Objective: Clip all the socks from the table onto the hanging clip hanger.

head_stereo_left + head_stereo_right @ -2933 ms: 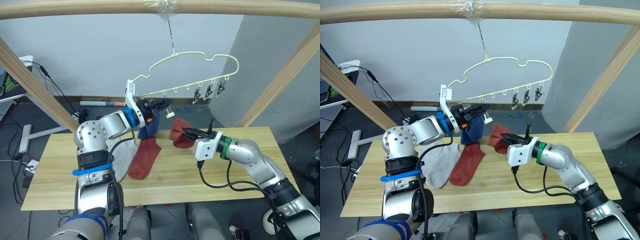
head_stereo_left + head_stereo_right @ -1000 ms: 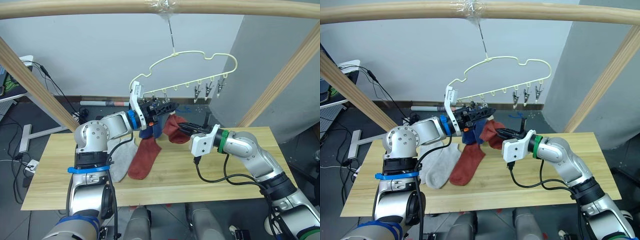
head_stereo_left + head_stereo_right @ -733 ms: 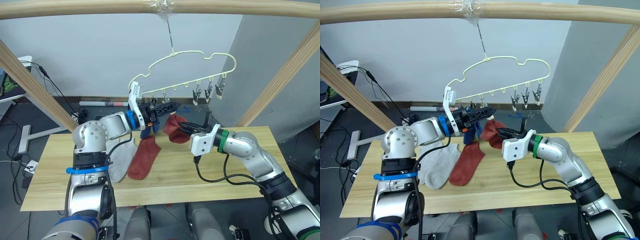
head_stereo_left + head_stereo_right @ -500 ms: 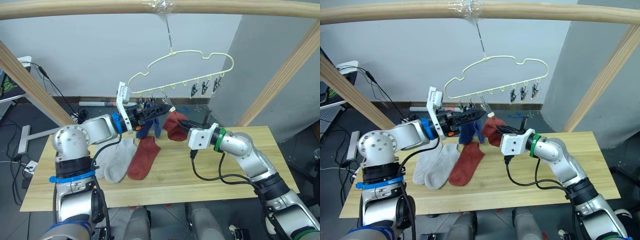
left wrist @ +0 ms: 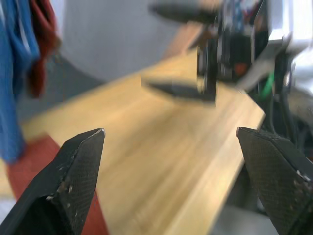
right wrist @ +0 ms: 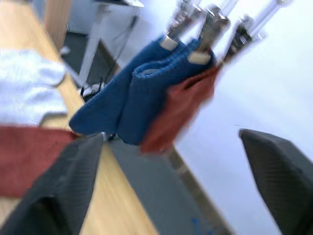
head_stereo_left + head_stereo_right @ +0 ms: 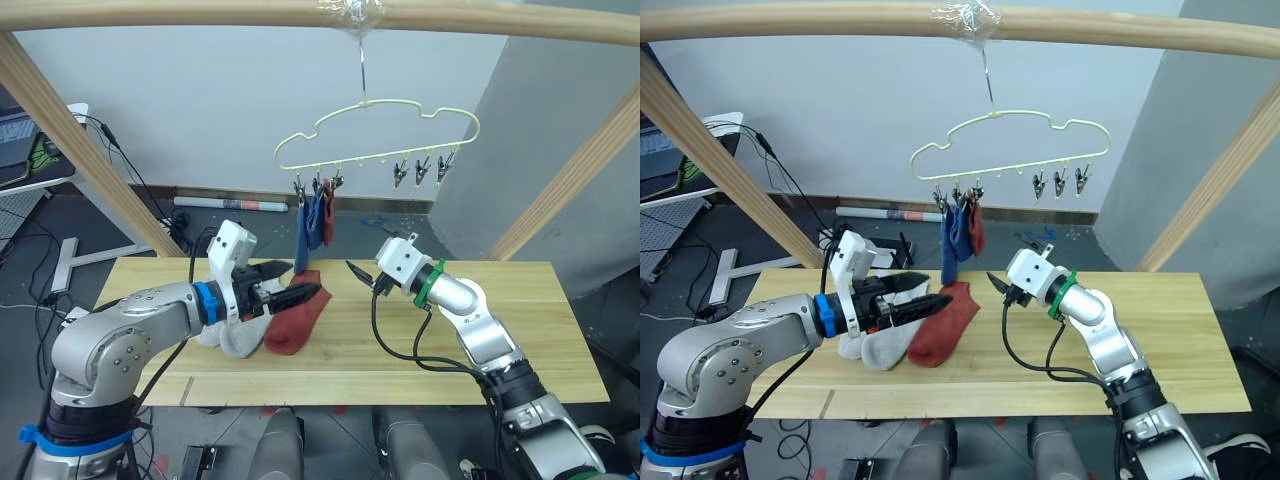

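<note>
The second rust red sock now hangs clipped on the clip hanger, both grippers lowered, jaws spread.

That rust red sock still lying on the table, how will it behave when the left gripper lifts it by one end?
Probably floppy: the rust red sock lies flat and creased on the table, and the clipped socks hang limp from the clip hanger. Likely light, since small clips hold those. It overlaps the grey socks, so it may drag them.

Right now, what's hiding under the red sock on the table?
The red sock lies partly over a grey sock, on the table. How much grey sock it covers can't be seen.
</note>
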Controlling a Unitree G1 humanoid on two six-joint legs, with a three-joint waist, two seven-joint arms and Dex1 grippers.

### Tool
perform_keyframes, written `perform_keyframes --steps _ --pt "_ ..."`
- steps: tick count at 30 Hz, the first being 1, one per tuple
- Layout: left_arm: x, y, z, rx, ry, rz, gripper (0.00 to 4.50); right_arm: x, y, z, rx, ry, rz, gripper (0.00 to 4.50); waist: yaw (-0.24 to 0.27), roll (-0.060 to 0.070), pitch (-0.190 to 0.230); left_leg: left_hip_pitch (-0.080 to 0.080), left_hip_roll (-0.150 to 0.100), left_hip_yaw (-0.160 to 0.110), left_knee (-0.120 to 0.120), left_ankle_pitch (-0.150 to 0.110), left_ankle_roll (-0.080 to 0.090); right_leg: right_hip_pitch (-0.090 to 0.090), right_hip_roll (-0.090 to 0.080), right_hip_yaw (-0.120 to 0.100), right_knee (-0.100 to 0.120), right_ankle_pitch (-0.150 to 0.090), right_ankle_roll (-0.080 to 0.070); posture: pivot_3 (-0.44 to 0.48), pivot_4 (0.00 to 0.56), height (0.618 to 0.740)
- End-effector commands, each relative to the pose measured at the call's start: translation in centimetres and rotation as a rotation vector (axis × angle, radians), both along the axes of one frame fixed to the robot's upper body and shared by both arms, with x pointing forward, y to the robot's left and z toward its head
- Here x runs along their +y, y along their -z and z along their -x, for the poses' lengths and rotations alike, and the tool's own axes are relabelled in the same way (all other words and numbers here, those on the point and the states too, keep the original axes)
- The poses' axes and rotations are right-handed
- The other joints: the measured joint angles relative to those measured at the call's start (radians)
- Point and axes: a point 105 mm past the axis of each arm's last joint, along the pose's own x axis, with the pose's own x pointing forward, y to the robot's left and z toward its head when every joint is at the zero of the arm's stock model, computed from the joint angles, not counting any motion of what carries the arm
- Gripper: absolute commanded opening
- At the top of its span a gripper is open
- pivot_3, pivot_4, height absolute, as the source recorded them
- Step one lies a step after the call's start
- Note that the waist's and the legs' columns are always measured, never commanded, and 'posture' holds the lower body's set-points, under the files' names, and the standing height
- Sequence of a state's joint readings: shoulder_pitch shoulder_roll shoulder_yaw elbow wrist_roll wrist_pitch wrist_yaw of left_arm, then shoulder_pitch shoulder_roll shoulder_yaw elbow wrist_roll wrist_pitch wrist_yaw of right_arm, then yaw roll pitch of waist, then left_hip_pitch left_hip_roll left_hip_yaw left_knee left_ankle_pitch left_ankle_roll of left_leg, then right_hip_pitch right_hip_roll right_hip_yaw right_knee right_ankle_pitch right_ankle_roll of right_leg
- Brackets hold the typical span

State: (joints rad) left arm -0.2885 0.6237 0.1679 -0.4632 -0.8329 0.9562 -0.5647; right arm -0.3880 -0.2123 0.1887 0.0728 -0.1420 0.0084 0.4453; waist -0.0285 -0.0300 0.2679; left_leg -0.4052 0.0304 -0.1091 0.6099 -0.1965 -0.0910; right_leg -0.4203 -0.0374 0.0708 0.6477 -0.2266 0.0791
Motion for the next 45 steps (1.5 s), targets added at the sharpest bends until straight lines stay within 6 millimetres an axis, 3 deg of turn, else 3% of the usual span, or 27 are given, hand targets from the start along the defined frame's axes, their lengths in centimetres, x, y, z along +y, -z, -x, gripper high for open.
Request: perform_keyframes --steps 1,5,8,10,16,19,22,45 --pt "0.1 -2.0 0.0 -0.202 -0.013 -0.068 4.50 -1.2 -3.0 0.1 0.003 0.123 -0.199 4.48 0.000 0.000 0.000 0.000 0.000 0.000 0.000 0.000 0.000 0.000 0.000 0.000 0.000 0.000 0.000 0.074 0.218 0.740" --pt "-0.1 -1.8 0.4 -0.298 0.012 -0.125 4.50 -1.2 -3.8 0.8 0.068 0.189 -0.362 4.32 -0.002 0.000 0.000 0.000 0.000 0.000 -0.001 0.000 0.000 -0.001 0.000 0.000 0.000 0.000 0.000 0.075 0.221 0.740" --pt "0.0 -2.3 0.2 -0.345 -0.006 -0.114 4.50 -1.4 -4.8 0.9 0.049 0.243 -0.392 3.58 -0.001 0.000 0.000 -0.001 0.000 0.000 -0.001 0.000 0.000 -0.001 0.000 0.000 0.000 -0.001 0.000 0.075 0.221 0.740" --pt "0.1 -2.8 0.0 -0.379 -0.012 -0.117 4.50 -1.6 -5.5 0.7 0.034 0.280 -0.403 2.86 -0.001 0.000 0.000 -0.001 0.000 0.000 -0.001 0.000 0.000 -0.001 0.000 0.000 0.000 -0.002 0.001 0.075 0.221 0.740" --pt "-0.4 -3.8 -0.5 -0.449 -0.007 -0.113 4.50 -1.6 -6.9 -0.3 0.012 0.343 -0.450 2.86 -0.001 0.000 0.000 -0.001 0.000 0.000 -0.001 0.000 0.000 -0.001 0.000 0.000 0.000 -0.002 0.002 0.075 0.220 0.740" --pt "-0.5 -4.0 -0.7 -0.460 -0.015 -0.106 4.50 -1.7 -7.0 -0.7 0.011 0.354 -0.445 2.26 -0.001 0.000 0.000 -0.001 0.000 0.000 -0.002 0.000 0.000 -0.001 0.000 -0.001 -0.001 -0.001 0.001 0.080 0.221 0.740" --pt "-0.6 -4.1 -0.8 -0.467 -0.017 -0.102 4.50 -1.7 -7.1 -1.0 0.009 0.355 -0.439 1.25 -0.001 0.000 0.000 -0.002 0.000 0.000 -0.002 0.000 0.000 -0.002 0.000 -0.001 -0.001 0.001 0.004 0.084 0.222 0.740" --pt "-0.9 -5.6 -1.1 -0.506 -0.035 -0.080 4.50 -2.3 -8.9 -4.8 -0.014 0.445 -0.473 1.25 -0.001 0.000 0.000 -0.003 0.000 -0.001 -0.002 0.000 0.001 -0.003 0.000 -0.002 -0.001 0.002 0.004 0.116 0.223 0.740"
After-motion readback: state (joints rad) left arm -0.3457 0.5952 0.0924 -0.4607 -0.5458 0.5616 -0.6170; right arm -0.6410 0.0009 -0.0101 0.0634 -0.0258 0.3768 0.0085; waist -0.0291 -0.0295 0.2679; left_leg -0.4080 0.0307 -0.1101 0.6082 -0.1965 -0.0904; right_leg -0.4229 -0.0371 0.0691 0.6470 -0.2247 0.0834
